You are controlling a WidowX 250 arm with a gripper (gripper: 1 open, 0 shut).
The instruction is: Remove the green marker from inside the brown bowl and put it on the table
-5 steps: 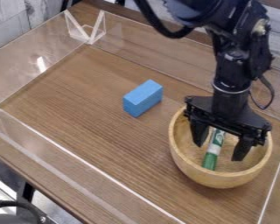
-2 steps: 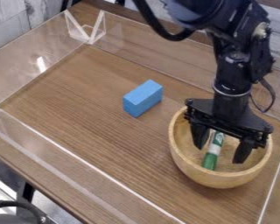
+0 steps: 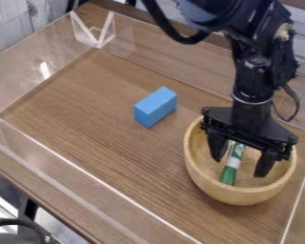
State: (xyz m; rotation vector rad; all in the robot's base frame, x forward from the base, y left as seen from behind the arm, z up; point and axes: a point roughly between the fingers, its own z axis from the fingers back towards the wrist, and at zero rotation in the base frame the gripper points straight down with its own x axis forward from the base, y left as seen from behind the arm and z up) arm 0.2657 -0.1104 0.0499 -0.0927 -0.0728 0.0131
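Filling much of the view, the table (image 3: 85,124) shows dark brown wood grain, with low clear walls along its edges. From the top of the view the black arm (image 3: 251,43) reaches down over the right part of the table, ending above and partly inside the bowl. Its claw (image 3: 244,160) stands with its fingers spread apart, one to each side of the marker's upper part; whether either finger touches the marker or the bowl, I cannot tell.

Round, shallow and light brown, the bowl (image 3: 248,197) sits on the table with its smooth rim up, the far part of that rim mostly hidden behind the claw. Inside it lies the marker (image 3: 232,166), its white barrel running up between the fingers and its dark green end toward the near side of the bowl. The marker's far end is hard to make out under the claw.

Well apart from the marker, the blue block (image 3: 155,107) rests on the table outside the bowl, beyond it and to the left in the view.
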